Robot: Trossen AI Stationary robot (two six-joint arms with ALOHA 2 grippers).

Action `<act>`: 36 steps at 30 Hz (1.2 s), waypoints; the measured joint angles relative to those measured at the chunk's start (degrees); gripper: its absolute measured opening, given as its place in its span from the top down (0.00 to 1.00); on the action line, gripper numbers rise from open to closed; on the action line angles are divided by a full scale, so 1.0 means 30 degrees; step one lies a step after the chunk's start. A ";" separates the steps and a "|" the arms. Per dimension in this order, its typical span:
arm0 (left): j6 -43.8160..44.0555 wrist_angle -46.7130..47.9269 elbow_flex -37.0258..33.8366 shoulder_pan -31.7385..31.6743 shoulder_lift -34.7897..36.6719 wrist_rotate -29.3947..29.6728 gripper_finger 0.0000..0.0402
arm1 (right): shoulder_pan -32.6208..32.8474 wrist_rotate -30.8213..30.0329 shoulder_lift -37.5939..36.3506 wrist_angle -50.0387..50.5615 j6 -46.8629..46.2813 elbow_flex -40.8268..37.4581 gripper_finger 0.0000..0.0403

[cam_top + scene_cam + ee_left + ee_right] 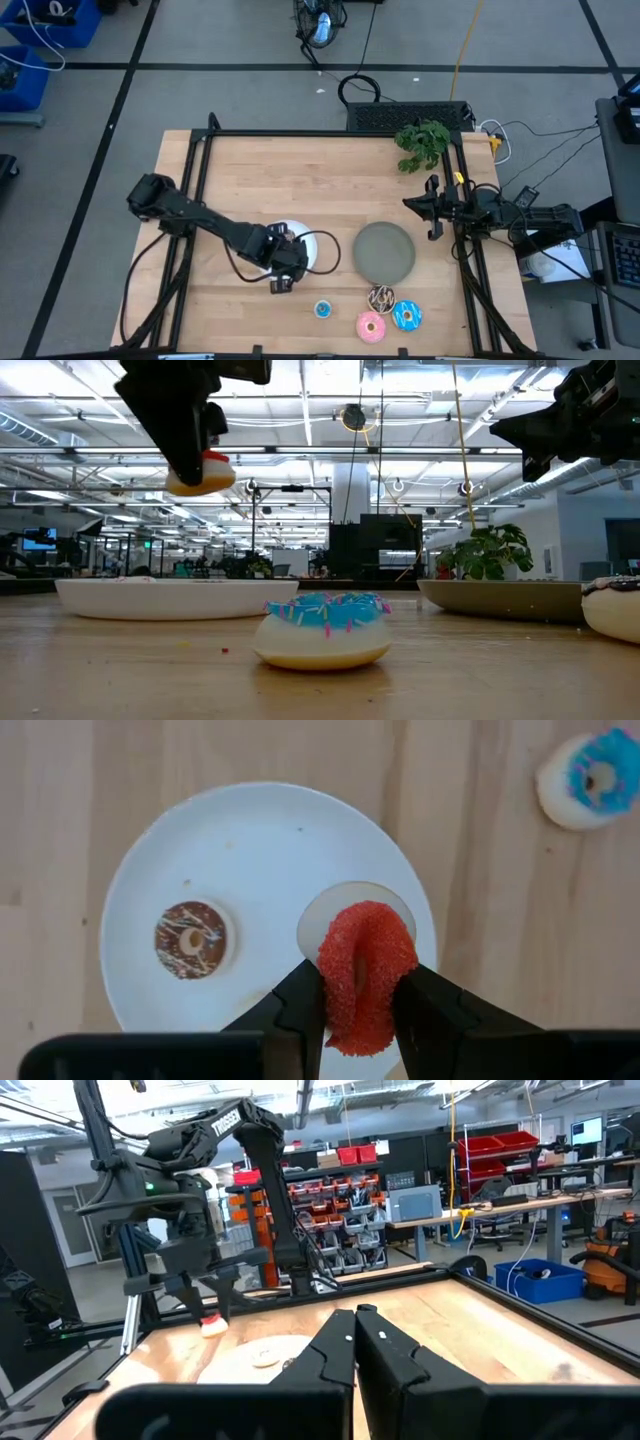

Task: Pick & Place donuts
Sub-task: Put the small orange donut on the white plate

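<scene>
Above the white plate point(180, 840), the left gripper point(360, 1010) pinches the red donut point(366, 975); brown donut point(192, 939) already plated. Four donuts wait on the table. Right gripper point(356, 1342) idles, clenched empty.

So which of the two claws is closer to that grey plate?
The right one. The right gripper hangs just beyond the grey plate at its far right, while the left gripper holds a red donut over the white plate.

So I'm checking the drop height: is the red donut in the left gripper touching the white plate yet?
Apart. In the low view the red donut, held by the left gripper, hangs well above the white plate, with open background between them.
</scene>
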State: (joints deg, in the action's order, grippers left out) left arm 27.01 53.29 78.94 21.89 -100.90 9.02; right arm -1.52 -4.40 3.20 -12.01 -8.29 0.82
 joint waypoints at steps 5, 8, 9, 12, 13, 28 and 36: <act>0.0074 -0.0004 0.0000 -0.0034 0.0000 -0.0048 0.74 | 0.0000 -0.0007 0.0000 -0.0018 0.0000 0.0000 1.00; 0.0269 0.0003 0.0000 -0.0030 0.0000 -0.0035 0.74 | 0.0000 -0.0007 0.0000 -0.0073 0.0000 0.0007 1.00; 0.0374 -0.0004 0.0000 -0.0044 0.0000 0.0007 0.74 | 0.0000 -0.0007 0.0000 -0.0066 0.0000 0.0007 1.00; 0.0599 -0.0004 0.0000 -0.0054 0.0000 0.0015 0.74 | 0.0000 -0.0007 0.0002 -0.0069 0.0002 0.0004 1.00; 0.0666 -0.0004 -0.0004 -0.0037 0.0000 0.0019 0.74 | 0.0000 -0.0011 0.0000 -0.0067 0.0000 0.0004 1.00; 0.1655 -0.3131 -0.3628 -0.0131 -0.0022 -0.0794 0.74 | 0.0000 -0.0015 0.0000 -0.0066 0.0073 0.0004 1.00; 0.2059 -0.4558 -0.4226 -0.0117 -0.0022 -0.0304 0.74 | 0.0000 -0.0015 0.0000 -0.0066 0.0051 0.0003 1.00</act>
State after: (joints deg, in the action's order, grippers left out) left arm 33.19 39.61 66.26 21.54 -100.97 8.10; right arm -1.52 -4.45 3.20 -12.21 -8.14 0.83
